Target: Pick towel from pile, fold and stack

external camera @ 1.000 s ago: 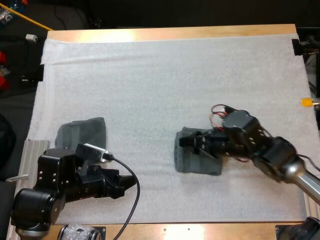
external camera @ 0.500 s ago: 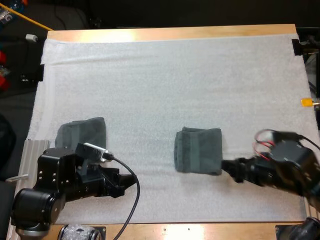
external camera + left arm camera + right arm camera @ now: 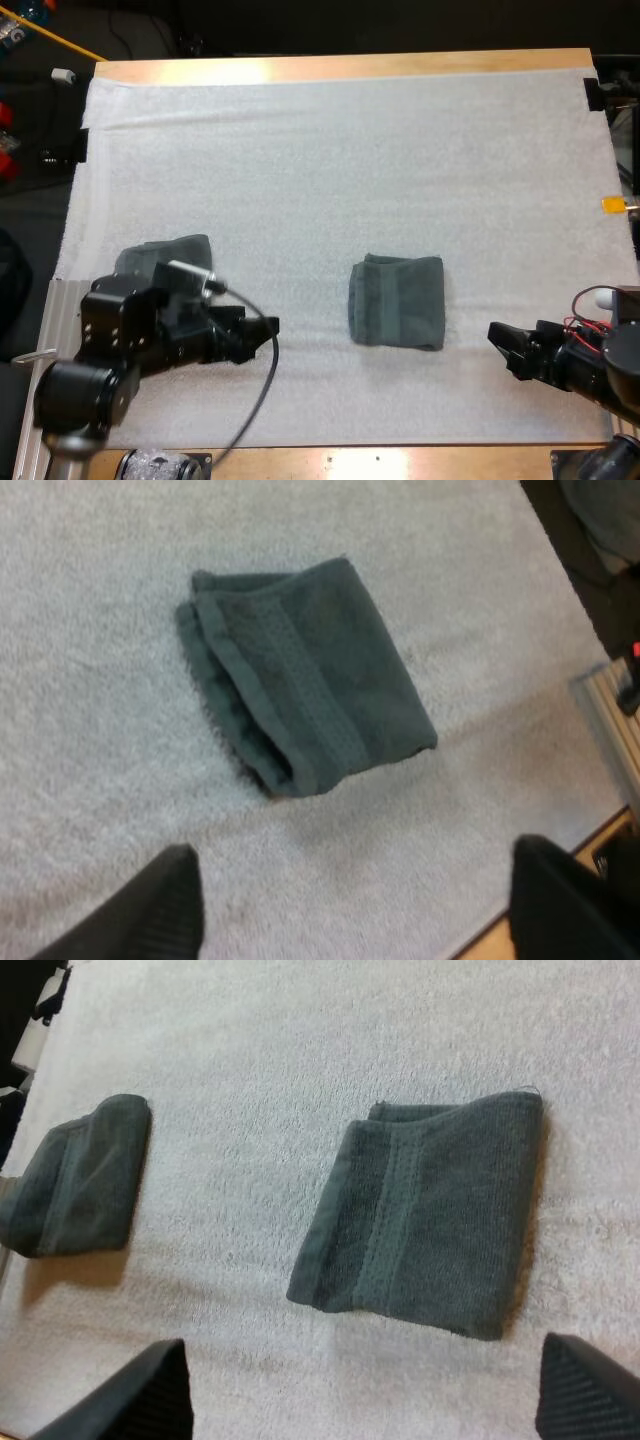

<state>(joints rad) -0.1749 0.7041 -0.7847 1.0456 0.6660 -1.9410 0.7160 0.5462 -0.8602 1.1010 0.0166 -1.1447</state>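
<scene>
High view: a folded towel (image 3: 396, 300) lies flat on the white mat (image 3: 300, 150), about midway along the table (image 3: 350, 65) and closer to its near edge than its far one. Nothing touches it. A second towel (image 3: 165, 260) sits toward the near left corner, partly hidden behind the left arm. The left jaws point across the mat at the folded towel from that side, well apart from it. The right jaws are raised high near the near right corner, also facing the towel and clear of it.

Left wrist view: the two black fingers (image 3: 150, 910) stand wide apart with bare mat between them, so the left jaws are released and empty. The folded towel lies ahead of them, its layered edges turned toward the camera.

Right wrist view: the right fingers (image 3: 590, 1390) are likewise spread and hold nothing. The folded towel lies just ahead, its hem band running across it, and the second towel sits beyond it toward the left edge of the table. Whether that one is neatly folded I cannot tell.

Judgement: the fold looks finished and the stacking step is due. The next move calls for one pair of jaws to pinch all the layers at one edge, so the fold holds while the towel is carried onto the second towel.
</scene>
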